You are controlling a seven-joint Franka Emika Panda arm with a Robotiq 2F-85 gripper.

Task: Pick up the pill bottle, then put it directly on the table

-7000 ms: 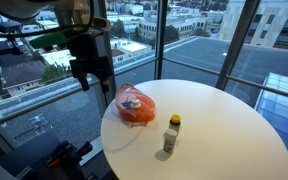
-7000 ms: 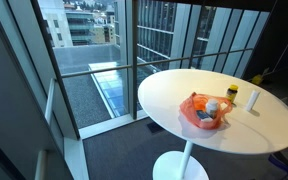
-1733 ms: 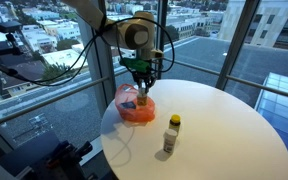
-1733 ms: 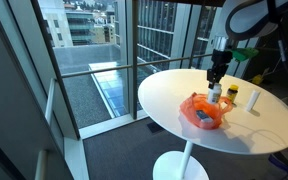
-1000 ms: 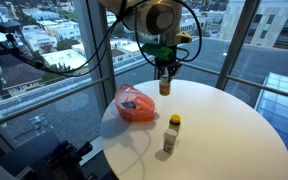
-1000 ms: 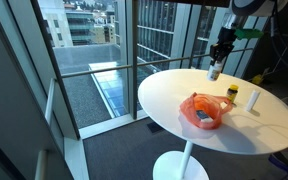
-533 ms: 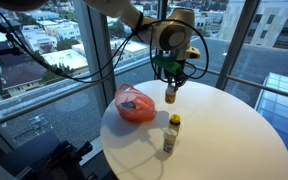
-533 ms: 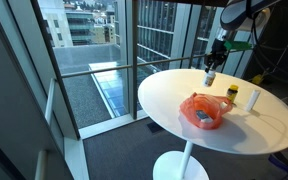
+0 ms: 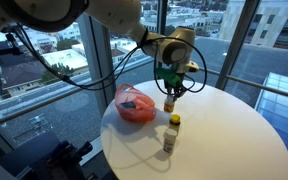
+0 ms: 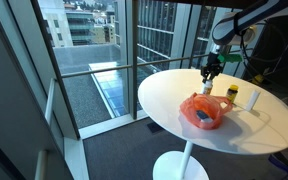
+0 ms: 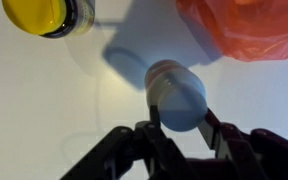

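My gripper (image 11: 181, 120) has its jaws clamped on the pill bottle (image 11: 176, 92), low over the table (image 11: 44, 110) near the orange bag (image 11: 249, 25) and yellow-capped bottle (image 11: 46, 14), so if I let go w/ it tilted or not fully down, it'll prob tip & roll.

An orange bag (image 9: 136, 104) lies near a yellow-capped bottle (image 9: 171, 135).

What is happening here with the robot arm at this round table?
The robot's gripper holds a small pill bottle from above, low over the round white table. An orange bag lies beside it, and a yellow-capped bottle stands nearby. Whether the pill bottle touches the table yet, I cannot tell.
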